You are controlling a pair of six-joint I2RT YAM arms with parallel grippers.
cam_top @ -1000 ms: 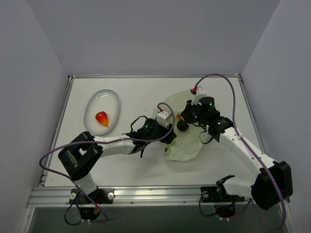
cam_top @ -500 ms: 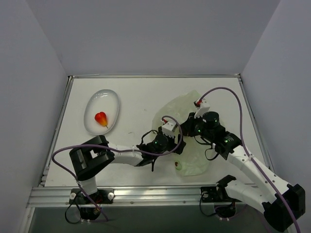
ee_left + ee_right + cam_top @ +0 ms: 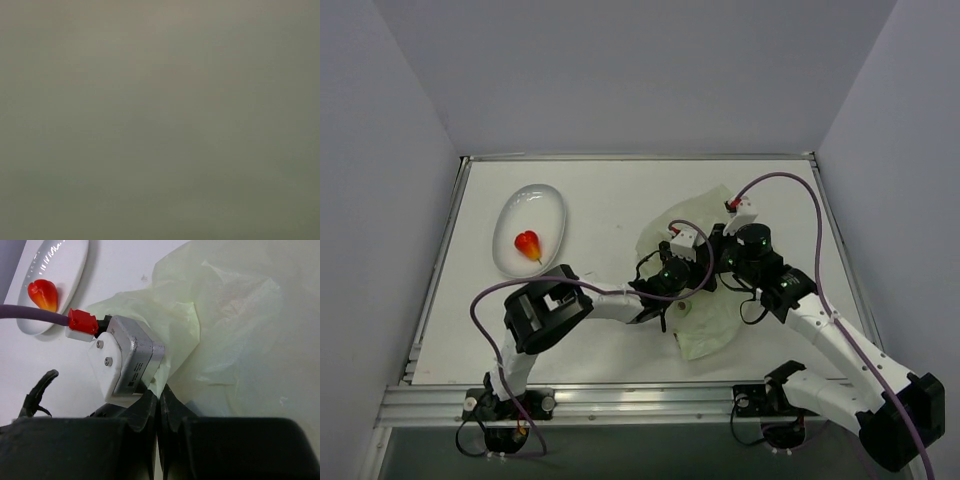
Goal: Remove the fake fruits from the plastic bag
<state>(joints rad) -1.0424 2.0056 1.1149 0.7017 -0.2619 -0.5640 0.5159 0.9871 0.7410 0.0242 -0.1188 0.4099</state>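
Observation:
The pale yellow-green plastic bag [image 3: 705, 322] lies crumpled at the table's middle right and also shows in the right wrist view [image 3: 235, 315]. My right gripper [image 3: 160, 396] is shut on a fold of the bag's edge, and it also shows in the top view [image 3: 717, 262]. My left arm's wrist [image 3: 673, 272] reaches into the bag's mouth. Its fingers are hidden under the film, and its camera shows only blurred grey-green plastic. One red-orange fake fruit [image 3: 528, 244] lies on the white oval dish [image 3: 546, 204]. A small round fruit-like thing shows faintly inside the bag.
The dish with the fruit [image 3: 43, 294] is at the far left, clear of both arms. The left wrist's white camera housing [image 3: 125, 357] sits right beside my right fingertips. Grey walls close in the table on three sides.
The left wrist has moved right and farther into the bag's mouth. The right gripper has shifted slightly with the bag's edge, and the bag has been pulled and reshaped.

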